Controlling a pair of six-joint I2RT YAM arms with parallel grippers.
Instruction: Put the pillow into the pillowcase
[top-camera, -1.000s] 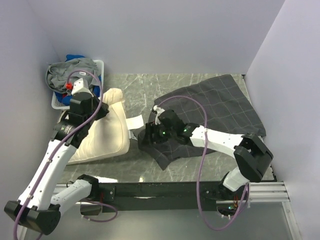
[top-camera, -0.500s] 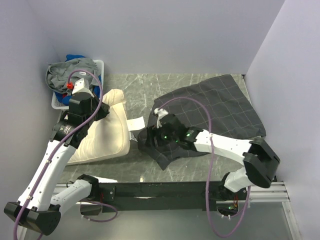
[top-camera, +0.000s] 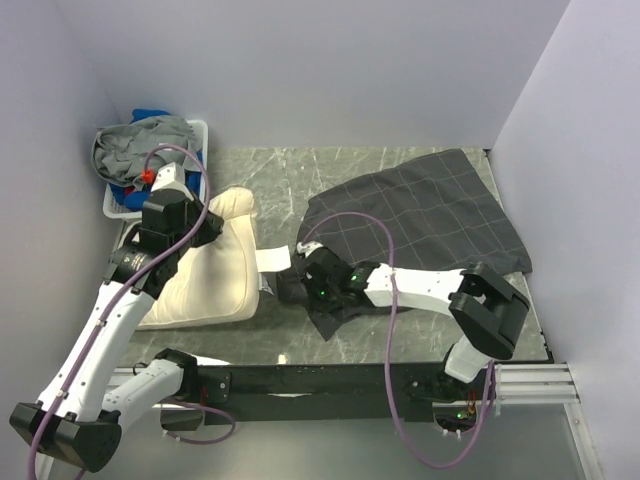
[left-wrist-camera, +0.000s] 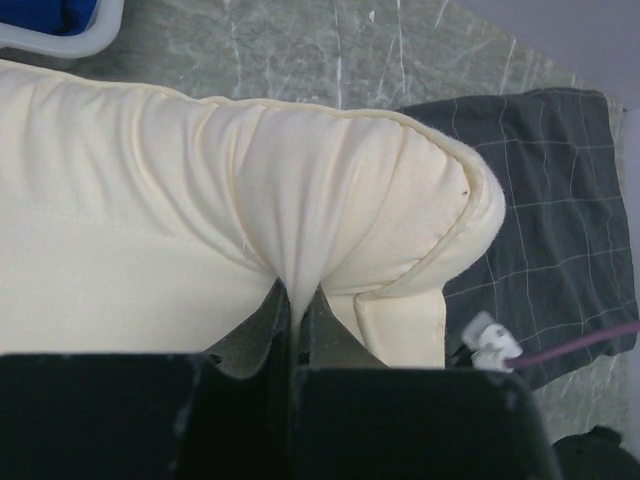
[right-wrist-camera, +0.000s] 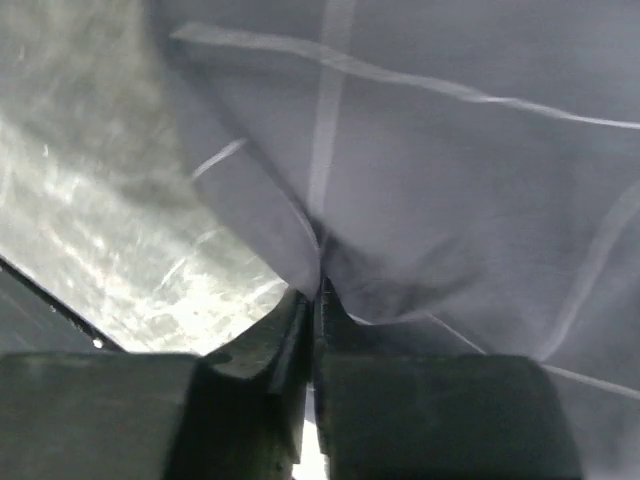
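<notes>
The cream pillow (top-camera: 215, 265) lies on the left of the table, its white label (top-camera: 272, 260) pointing right. My left gripper (top-camera: 205, 222) is shut on a pinched fold of the pillow (left-wrist-camera: 300, 190) near its far right corner; in the left wrist view the left gripper (left-wrist-camera: 296, 300) has cloth drawn between its jaws. The dark grid-patterned pillowcase (top-camera: 420, 225) spreads over the right half. My right gripper (top-camera: 290, 285) is shut on the pillowcase's near left edge, next to the label. In the right wrist view the right gripper (right-wrist-camera: 316, 290) pinches grey pillowcase cloth (right-wrist-camera: 450, 180).
A white basket (top-camera: 200, 132) of grey and blue clothes stands at the far left corner. Bare marble table (top-camera: 280, 180) shows between pillow and pillowcase. Purple cables loop over both arms. Walls close in left, back and right.
My right gripper came down to the pillowcase edge near the pillow's label and closed on the cloth. My left gripper barely moved, still holding the pillow's corner.
</notes>
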